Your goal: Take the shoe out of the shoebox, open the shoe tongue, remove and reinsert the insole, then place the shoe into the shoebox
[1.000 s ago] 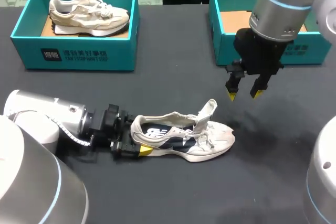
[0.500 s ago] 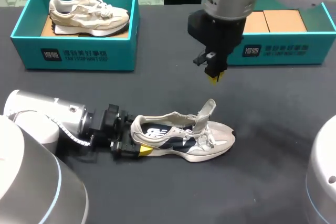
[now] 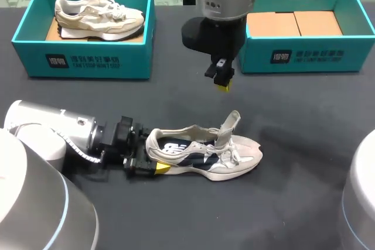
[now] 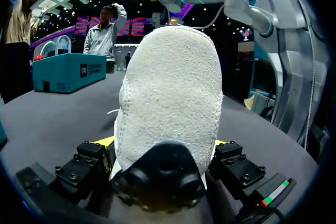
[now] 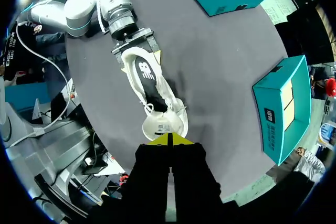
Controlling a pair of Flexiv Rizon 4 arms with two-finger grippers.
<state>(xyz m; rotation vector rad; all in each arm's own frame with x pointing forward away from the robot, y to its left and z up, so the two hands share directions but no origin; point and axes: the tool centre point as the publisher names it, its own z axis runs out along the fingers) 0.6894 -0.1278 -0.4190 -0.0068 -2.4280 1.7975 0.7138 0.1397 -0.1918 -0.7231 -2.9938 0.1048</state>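
A white shoe [image 3: 202, 151] with a dark side panel lies on the black table, toe to the right, its tongue [image 3: 230, 126] standing up. My left gripper [image 3: 153, 155] is low at the heel, its wide-set fingers pressing the heel from both sides. In the left wrist view the heel [image 4: 168, 93] fills the space between the fingers of the left gripper [image 4: 163, 142]. My right gripper [image 3: 222, 83] hangs shut and empty above the table behind the shoe. From the right wrist view, the right gripper [image 5: 169, 140] is over the shoe [image 5: 155, 98].
A teal shoebox [image 3: 88, 60] at the back left holds a beige shoe [image 3: 96, 17]. Another teal shoebox [image 3: 304, 57] at the back right shows only its cardboard bottom. Bare black table lies right of and in front of the white shoe.
My right gripper has shut its fingers and moved left and toward the back, from beside the shoe's toe to behind its middle. The left arm and the shoe have not moved.
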